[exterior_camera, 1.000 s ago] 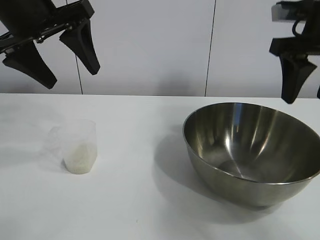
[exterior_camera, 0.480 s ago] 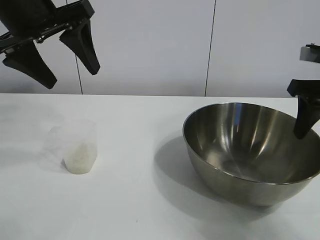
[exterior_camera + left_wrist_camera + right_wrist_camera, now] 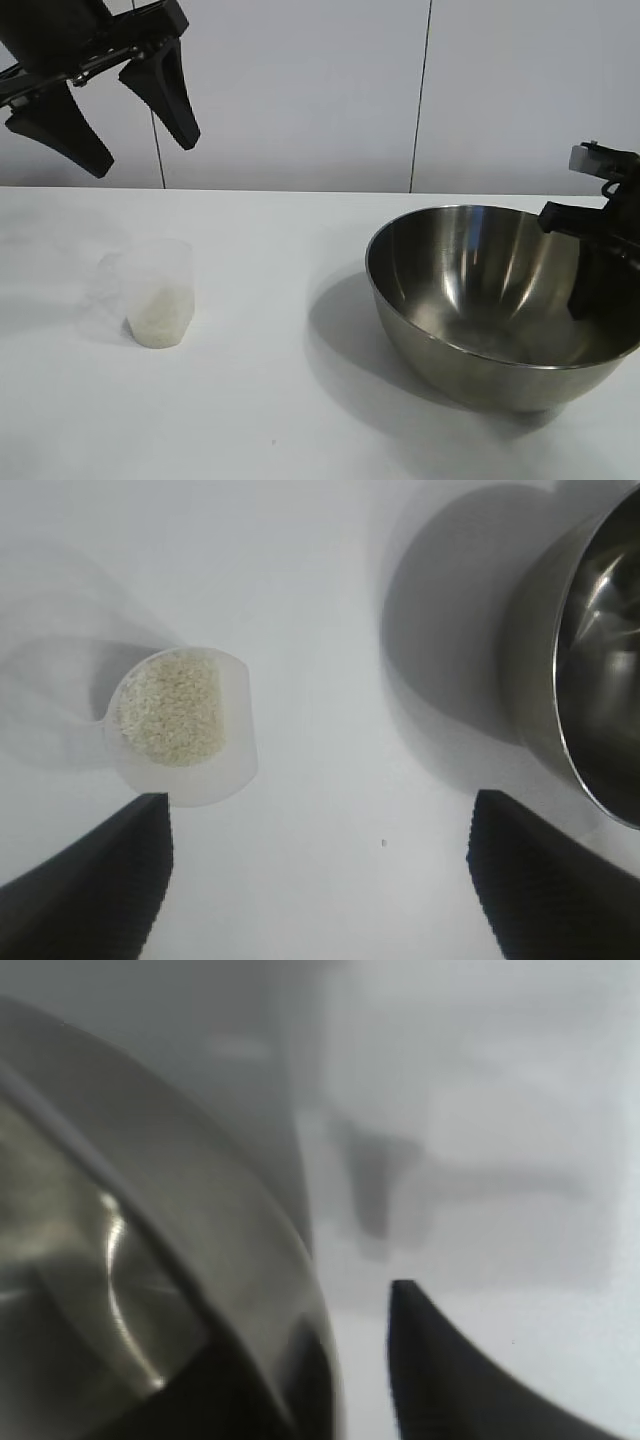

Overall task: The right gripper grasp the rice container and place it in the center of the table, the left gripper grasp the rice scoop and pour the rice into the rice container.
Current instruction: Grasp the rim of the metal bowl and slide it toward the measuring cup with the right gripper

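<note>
The rice container, a big shiny steel bowl, stands on the right half of the white table. My right gripper is down at its far right rim, open but narrow. One finger is inside the bowl and the other outside, with a sliver of table showing between that outer finger and the bowl wall. The rice scoop, a frosted plastic cup, stands at the left with rice in its bottom. My left gripper hangs wide open high above the scoop, holding nothing.
A pale panelled wall rises behind the table's back edge. White tabletop lies between the scoop and the bowl. The left gripper looks down at a slant on that stretch.
The right gripper came down from above the bowl's right rim to straddle it, and its jaws have narrowed. The left arm, scoop and bowl stayed where they were.
</note>
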